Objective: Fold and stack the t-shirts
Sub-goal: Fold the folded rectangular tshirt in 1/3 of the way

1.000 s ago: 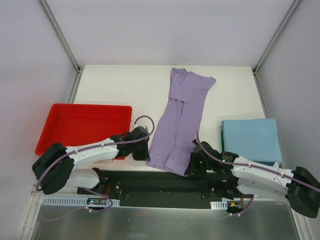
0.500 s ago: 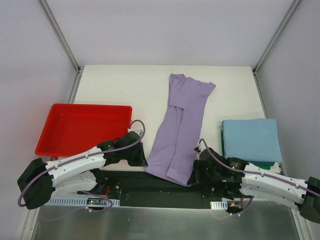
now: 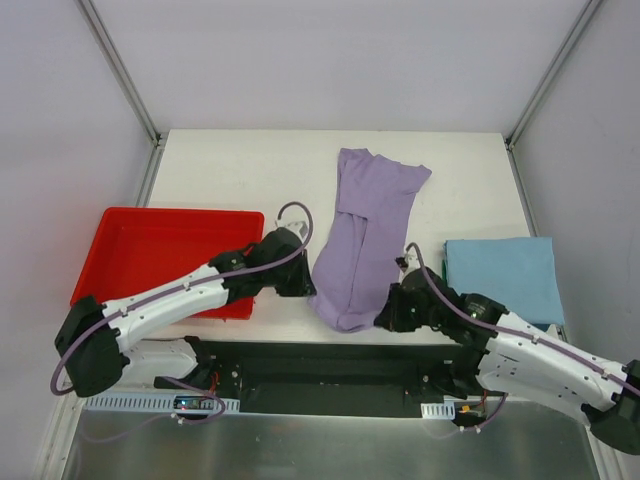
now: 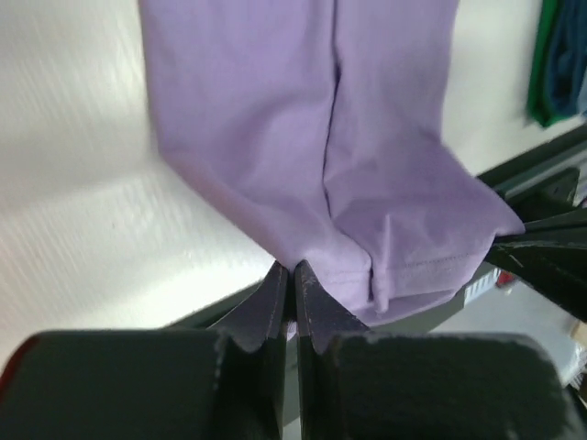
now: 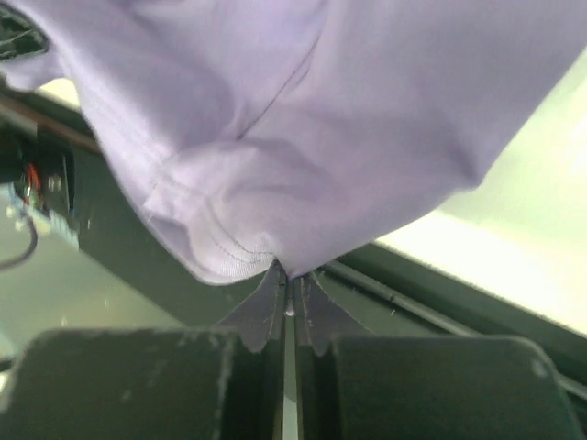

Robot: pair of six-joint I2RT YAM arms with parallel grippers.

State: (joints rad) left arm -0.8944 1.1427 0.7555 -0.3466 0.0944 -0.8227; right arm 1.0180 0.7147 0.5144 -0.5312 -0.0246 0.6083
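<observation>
Two claws clenched: left gripper (image 3: pixel 307 285), right gripper (image 3: pixel 386 316), each pinching near hem corner of lavender t-shirt (image 3: pixel 365 230), mid-table. Three t-shirts counted: light blue t-shirt (image 3: pixel 503 280) folded atop dark green t-shirt (image 4: pixel 547 64), right. One red tray (image 3: pixel 165 215), left.

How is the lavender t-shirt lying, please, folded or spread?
Folded lengthwise: the lavender t-shirt is a narrow strip, side edges meeting down its middle.

White table (image 3: pixel 240 170) between pale lavender-grey walls (image 3: pixel 330 60)
</observation>
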